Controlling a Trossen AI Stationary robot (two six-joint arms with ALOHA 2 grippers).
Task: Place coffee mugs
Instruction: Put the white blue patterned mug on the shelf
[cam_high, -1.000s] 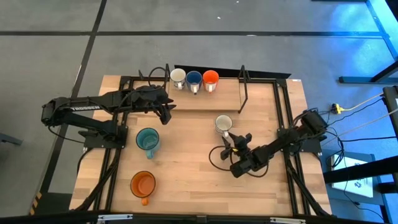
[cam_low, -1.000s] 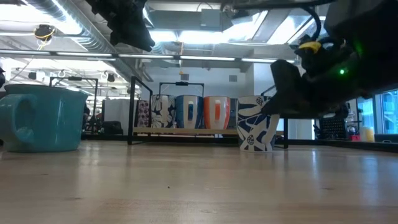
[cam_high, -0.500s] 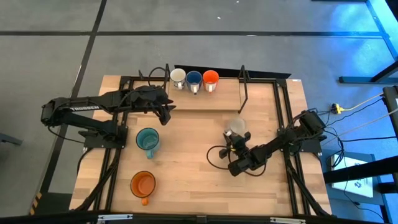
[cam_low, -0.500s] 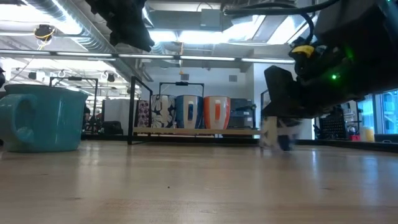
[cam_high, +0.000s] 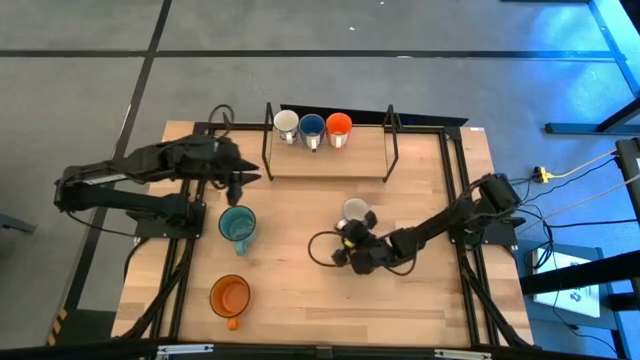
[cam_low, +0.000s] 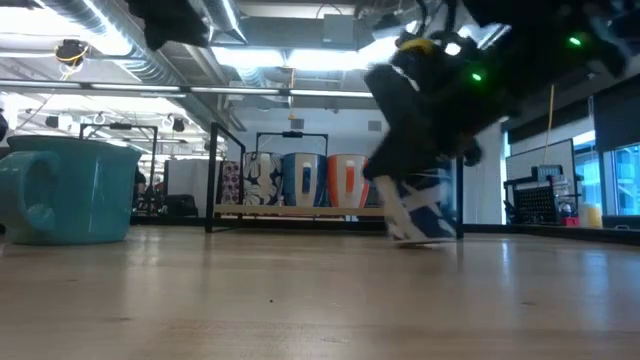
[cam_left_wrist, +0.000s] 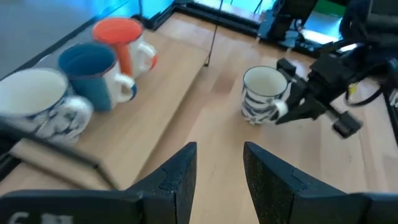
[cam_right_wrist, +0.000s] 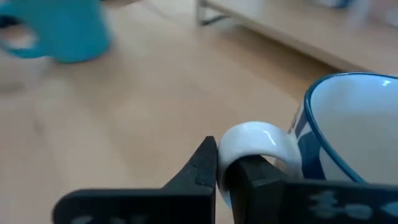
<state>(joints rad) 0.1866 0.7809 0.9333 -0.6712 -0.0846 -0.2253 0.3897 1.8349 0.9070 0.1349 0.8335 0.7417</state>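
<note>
My right gripper (cam_high: 357, 230) is shut on a white mug with a blue pattern (cam_high: 354, 209) at the table's middle. The mug also shows in the low view (cam_low: 420, 208) and the left wrist view (cam_left_wrist: 263, 93). My left gripper (cam_high: 243, 178) is open and empty, above the table to the left of the shelf. A white mug (cam_high: 286, 122), a dark blue mug (cam_high: 312, 126) and an orange mug (cam_high: 339, 125) stand on the wooden shelf (cam_high: 360, 158) at the far side. A teal mug (cam_high: 237, 224) and a second orange mug (cam_high: 230, 295) stand on the table at the left. My right gripper pinches the patterned mug's white handle (cam_right_wrist: 252, 140) between its two fingers, on the mug's near side. The fingers come from the table's near side, about level. The mug stays mouth up, slightly tilted in the low view. I cannot tell whether its base touches the table.
The shelf has two dark upright frames (cam_high: 390, 140) at its ends. Dark rails (cam_high: 462, 190) run along both table sides. A cable loop (cam_high: 320, 250) lies beside my right wrist. Bare wood (cam_high: 300, 300) lies at the near middle.
My right gripper has swung toward the table's left with the patterned mug, which has moved a little toward the left and near edges. My left gripper has drawn back toward the table's left edge, away from the shelf.
</note>
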